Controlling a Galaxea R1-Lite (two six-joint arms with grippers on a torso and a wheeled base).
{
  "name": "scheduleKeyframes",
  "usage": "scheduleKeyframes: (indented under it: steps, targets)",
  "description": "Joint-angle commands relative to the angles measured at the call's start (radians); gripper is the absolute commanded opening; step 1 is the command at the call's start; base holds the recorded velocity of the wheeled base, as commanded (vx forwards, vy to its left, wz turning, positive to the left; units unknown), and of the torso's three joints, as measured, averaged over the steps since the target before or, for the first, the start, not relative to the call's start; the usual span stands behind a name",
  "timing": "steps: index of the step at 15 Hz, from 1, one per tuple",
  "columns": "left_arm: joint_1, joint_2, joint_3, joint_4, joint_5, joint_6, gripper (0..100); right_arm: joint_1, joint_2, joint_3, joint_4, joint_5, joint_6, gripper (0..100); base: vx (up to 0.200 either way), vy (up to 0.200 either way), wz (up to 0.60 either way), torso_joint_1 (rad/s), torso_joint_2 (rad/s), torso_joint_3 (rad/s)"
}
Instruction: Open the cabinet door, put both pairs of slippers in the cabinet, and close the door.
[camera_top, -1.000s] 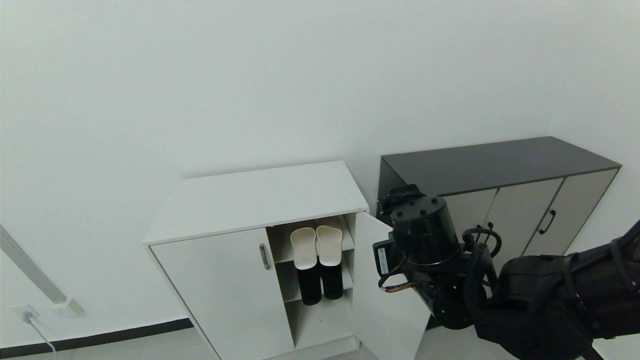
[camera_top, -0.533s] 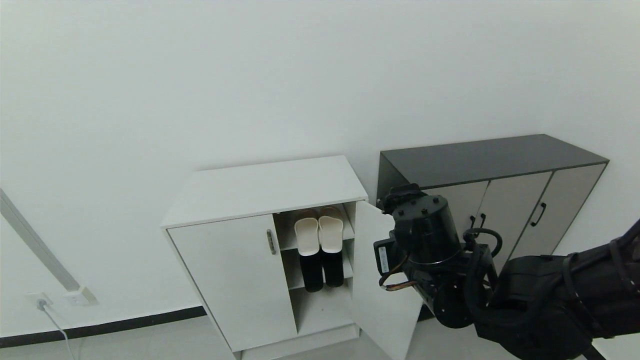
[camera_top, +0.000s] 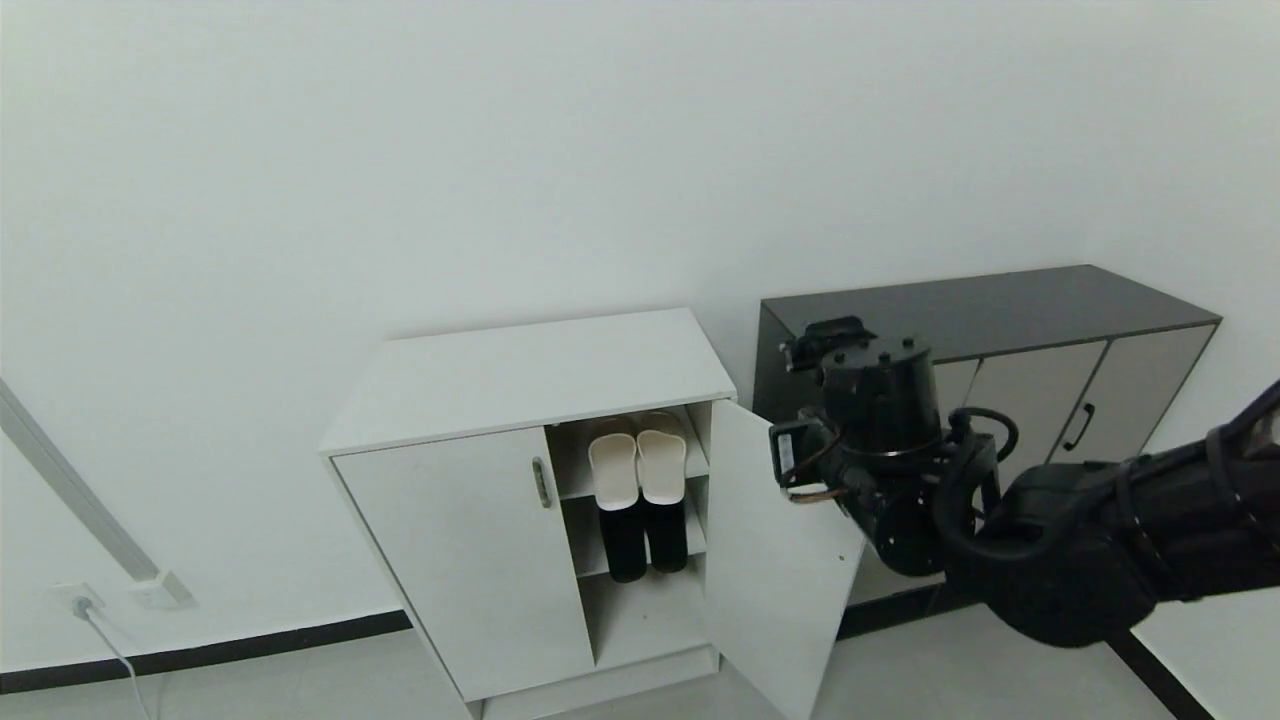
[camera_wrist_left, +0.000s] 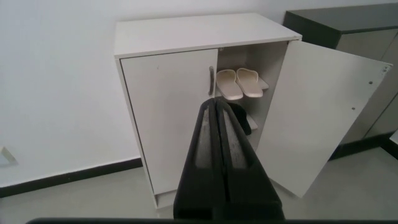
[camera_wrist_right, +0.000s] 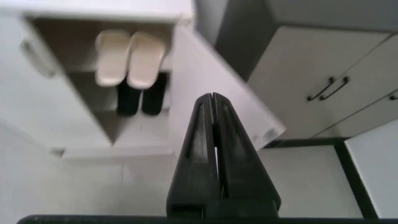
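The white cabinet (camera_top: 530, 375) stands against the wall with its right-hand door (camera_top: 775, 560) swung open and its other door shut. Inside, a pair of white slippers (camera_top: 637, 465) sits on the upper shelf and a pair of black slippers (camera_top: 643, 540) on the shelf just below. The left tool (camera_wrist_left: 216, 106) is pressed closed and empty, facing the cabinet front, while the right tool (camera_wrist_right: 213, 99), also closed on nothing, hovers near the open door without touching it, in front of a dark cabinet (camera_top: 990, 310).
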Motion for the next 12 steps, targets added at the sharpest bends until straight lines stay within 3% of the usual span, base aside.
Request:
scheduleKeyframes:
  steps: [1,6,12]
  targets:
    - [0.0,0.001,0.0,0.0,0.0,-0.002,0,-0.103,0.054,-0.105,0.001,0.042,-0.036,0,0.0,0.0,0.0,0.0,0.0,0.0]
    - [0.0,0.001,0.0,0.0,0.0,-0.002,0,-0.275,0.226,-0.264,0.0,0.166,-0.036,0,0.0,0.0,0.0,0.0,0.0,0.0]
    - [0.0,0.001,0.0,0.0,0.0,-0.002,0,-0.355,0.389,-0.332,0.001,0.242,-0.001,0,0.0,0.0,0.0,0.0,0.0,0.0]
